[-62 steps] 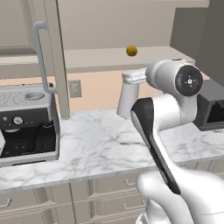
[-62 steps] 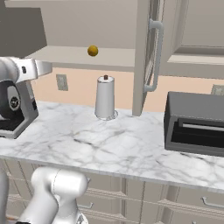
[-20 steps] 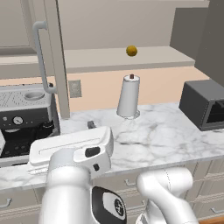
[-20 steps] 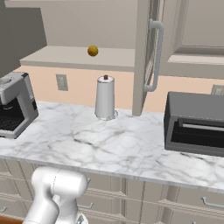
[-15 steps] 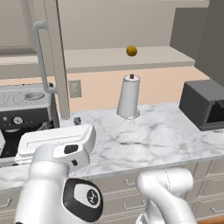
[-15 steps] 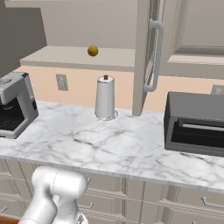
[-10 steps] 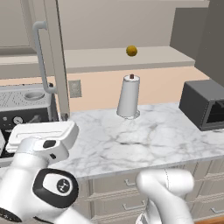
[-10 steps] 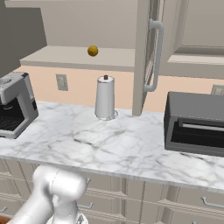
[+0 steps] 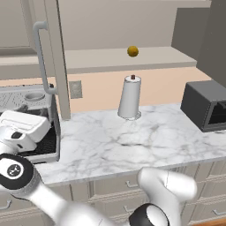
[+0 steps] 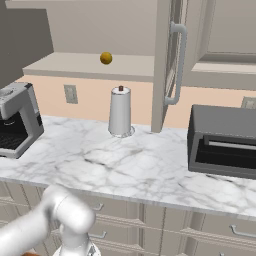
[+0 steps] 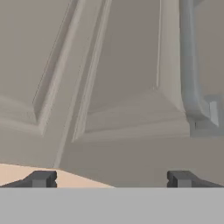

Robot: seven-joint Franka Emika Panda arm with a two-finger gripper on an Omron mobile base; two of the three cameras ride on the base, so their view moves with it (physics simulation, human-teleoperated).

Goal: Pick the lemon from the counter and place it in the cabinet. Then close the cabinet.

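The lemon (image 9: pixel 132 51) (image 10: pixel 105 58) rests on the open shelf of the cabinet (image 9: pixel 110 59), above the paper towel roll. The cabinet's doors stand open: one door (image 9: pixel 55 57) with its bar handle (image 9: pixel 39 57) at the left, the other door (image 10: pixel 167 60) at the right. My white hand (image 9: pixel 21 129) hangs low at the far left, in front of the coffee machine. In the hand view my gripper (image 11: pixel 110 179) is open with nothing between its tips, close to a panelled door (image 11: pixel 122 87) whose grey handle (image 11: pixel 192 78) runs down the right. The counter (image 9: pixel 132 141) (image 10: pixel 125 165) lies below.
A white paper towel roll (image 9: pixel 129 97) (image 10: pixel 120 111) stands at the back of the counter. A coffee machine (image 9: pixel 26 110) (image 10: pixel 17 125) sits at the left end and a dark toaster oven (image 9: pixel 207 110) (image 10: pixel 225 142) at the right. Beige drawer fronts (image 10: pixel 165 225) run under the counter.
My arm has swung leftward across the left base view, from the middle to the far left edge. The lemon and the cabinet doors have not moved.
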